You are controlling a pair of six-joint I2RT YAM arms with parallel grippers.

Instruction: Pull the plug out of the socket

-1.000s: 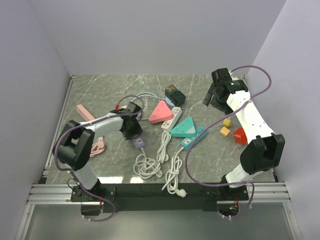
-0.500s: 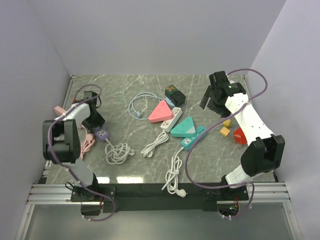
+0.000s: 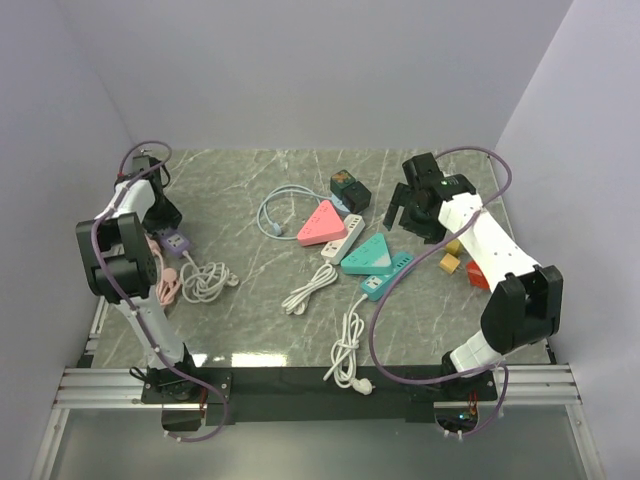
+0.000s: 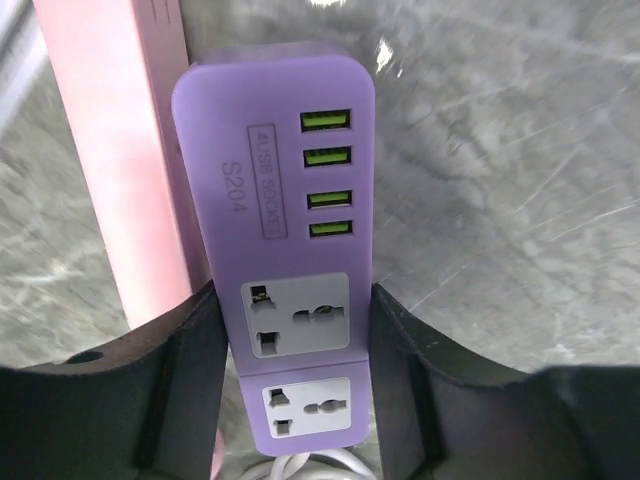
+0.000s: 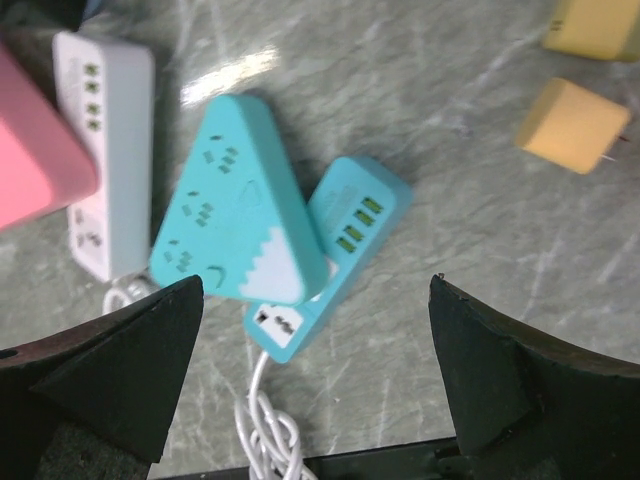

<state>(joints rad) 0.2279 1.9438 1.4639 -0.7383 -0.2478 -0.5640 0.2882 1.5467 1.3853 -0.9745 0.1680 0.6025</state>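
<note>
**Edges and open room.** The bench (image 3: pixel 240 170) is closed in by walls (image 3: pixel 300 70) at its left, far and right edges; a rail (image 3: pixel 560 385) runs along the near edge. Bare bench is found along the far edge and in the near-left area, between the white coil (image 3: pixel 205 281) and the loose white cords (image 3: pixel 310 288). The middle and the right edge are crowded.

**Surface.** The top is grey-green with a marble pattern. At the middle a pink triangle (image 3: pixel 322 224), a white strip (image 3: pixel 343 235) and a black adapter (image 3: pixel 350 189) are grouped. A teal triangle (image 5: pixel 235 200) overlaps a teal strip (image 5: pixel 345 240). Two yellow plugs (image 3: pixel 450 263) and a red item (image 3: pixel 480 272) lie near the right edge.

**Left gripper.** The left gripper (image 4: pixel 295 310) is set at a medium width and is closed on the purple strip (image 4: pixel 275 180), one finger pressed to each long side. The purple strip is held at the left edge of the bench, alongside a pink strip (image 4: pixel 110 150). Its two sockets (image 4: pixel 295 315) face up, with four green ports beyond them; the white coil leaves its near end. Which plug belongs to the task cannot be told.

**Right gripper.** The right gripper (image 3: pixel 412 215) is spread fully wide and holds nothing. It hangs above the teal triangle and teal strip.
</note>
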